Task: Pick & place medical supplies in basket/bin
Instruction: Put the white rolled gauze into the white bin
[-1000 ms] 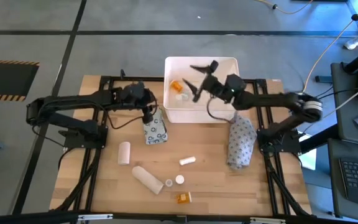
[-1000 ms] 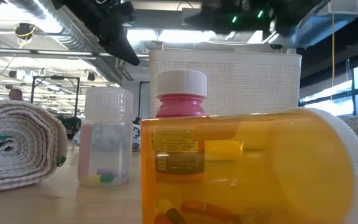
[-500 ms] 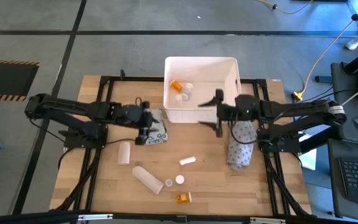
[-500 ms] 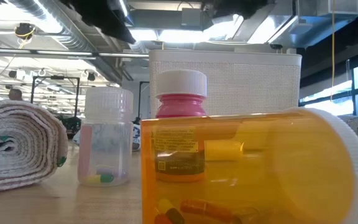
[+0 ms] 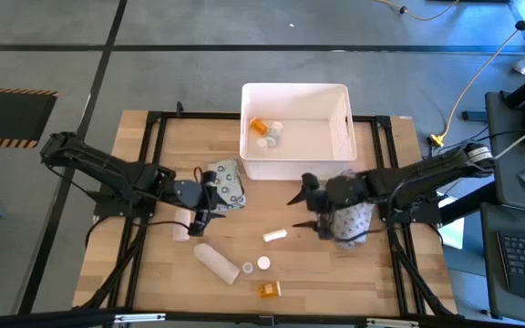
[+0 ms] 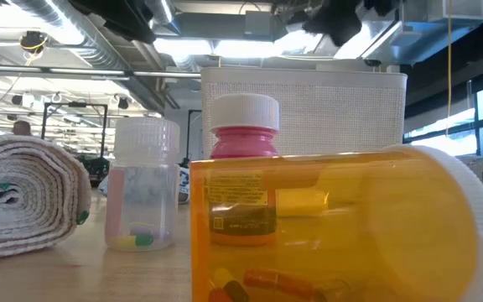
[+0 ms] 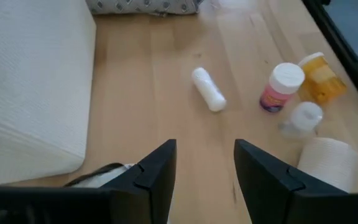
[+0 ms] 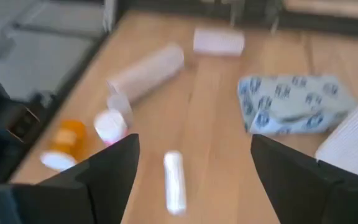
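Observation:
The white bin [image 5: 294,162] stands at the table's far middle, with an orange pill bottle [image 5: 259,125] and a small white item [image 5: 269,137] lying inside. Loose on the wood lie a small white roll [image 5: 274,235], a long roll [image 5: 217,261], a short roll [image 5: 181,226], a white-capped pink bottle [image 7: 280,87], a clear bottle [image 7: 303,118], an orange bottle [image 5: 269,290] and two grey packets [image 5: 226,187] [image 5: 354,219]. My left gripper [image 5: 200,217] hovers open by the short roll. My right gripper [image 8: 194,180] hovers wide open above and to the right of the small white roll [image 8: 174,182].
The bin's near wall [image 7: 30,93] stands just beyond my left gripper. Black frame rails [image 5: 144,228] run along both sides of the table. Bare wood lies between the two grippers, in front of the bin. In the low view the orange bottle [image 6: 334,226] fills the foreground.
My right gripper has swung from above the bin toward the table's near edge, coming down in front of the bin and turning from pointing toward the bin's far left to pointing left across the table. My left gripper has swung away from the grey packet by the bin toward the near edge.

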